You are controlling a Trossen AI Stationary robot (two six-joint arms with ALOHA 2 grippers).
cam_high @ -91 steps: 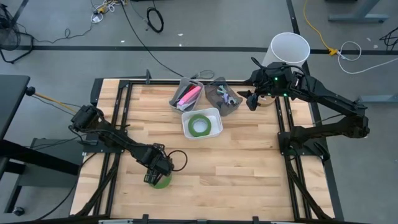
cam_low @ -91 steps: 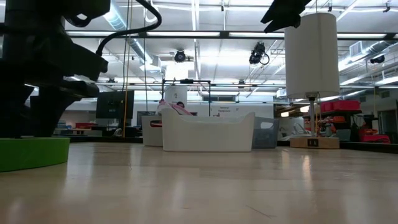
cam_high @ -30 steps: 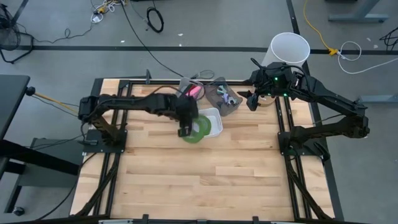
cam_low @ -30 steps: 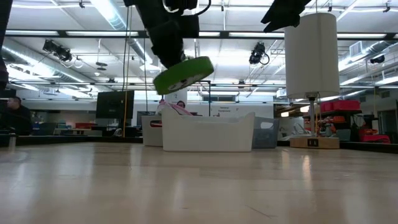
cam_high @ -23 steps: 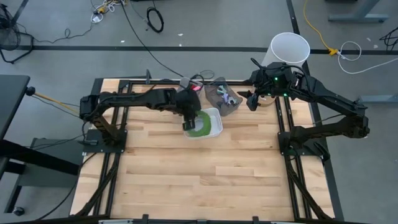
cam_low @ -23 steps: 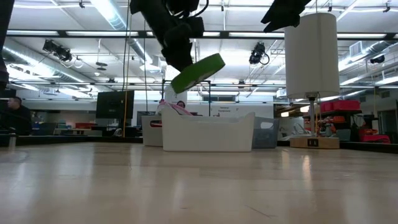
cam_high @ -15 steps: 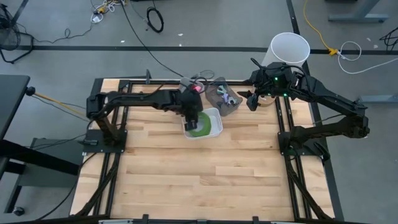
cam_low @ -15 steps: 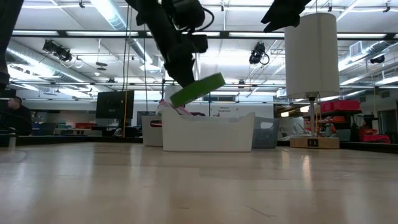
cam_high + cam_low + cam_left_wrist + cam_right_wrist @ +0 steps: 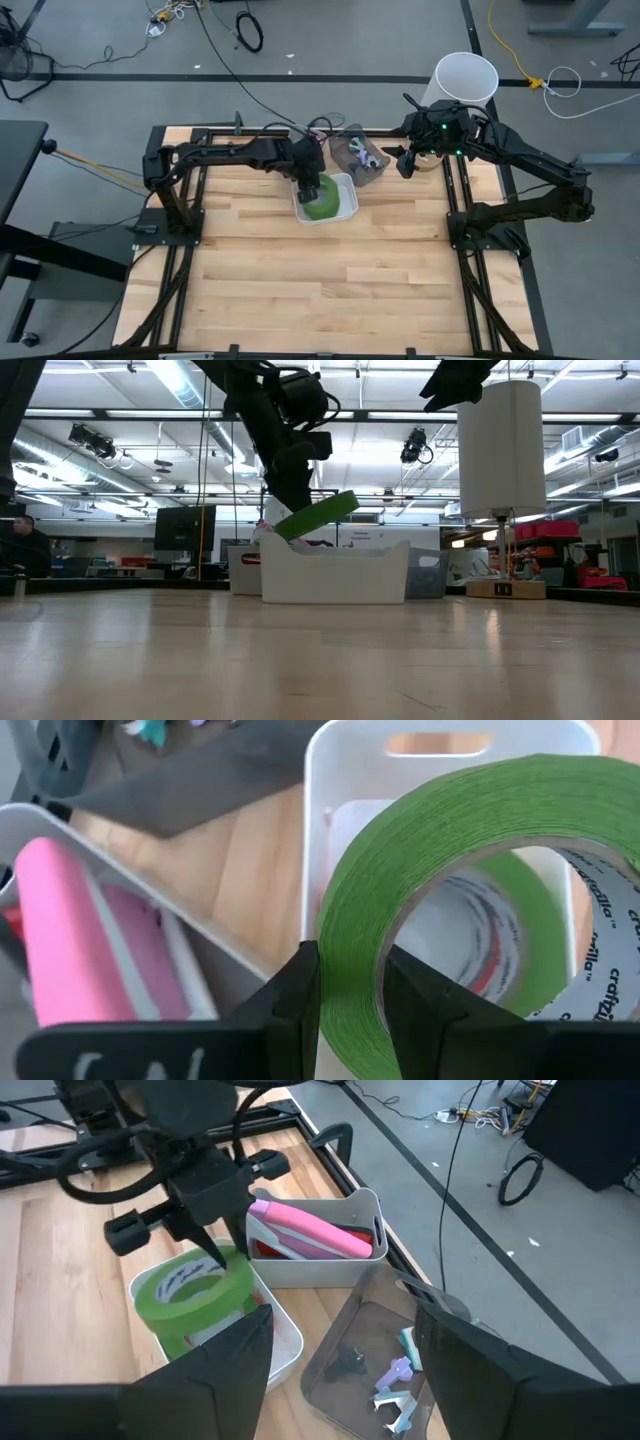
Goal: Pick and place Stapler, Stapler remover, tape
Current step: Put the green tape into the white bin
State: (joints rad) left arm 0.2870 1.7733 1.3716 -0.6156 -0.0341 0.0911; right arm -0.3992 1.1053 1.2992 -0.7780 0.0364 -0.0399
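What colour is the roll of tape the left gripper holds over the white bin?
Green, seen best in the left wrist view: the ring-shaped roll of tape.

Count, table top:

- Green ring-shaped tape rolls: two visible. One roll of green tape (image 9: 420, 870) sits tilted above the white bin; a second green roll (image 9: 530, 935) lies flat inside, seen through the first roll's open centre.
- Open-top bins: three. One white rectangular plastic bin (image 9: 342, 203), one light grey bin (image 9: 350, 1240), one translucent dark grey bin (image 9: 350, 1330).
- Pink elongated items in the light grey bin: one clearly, a pink stapler-like body (image 9: 305, 1228).
- Small pastel staple removers (image 9: 395, 1375) in the dark grey bin: several; exact number cannot be told.
- Tall white cylindrical lamp (image 9: 466, 78): one.
- Robot arms: two.
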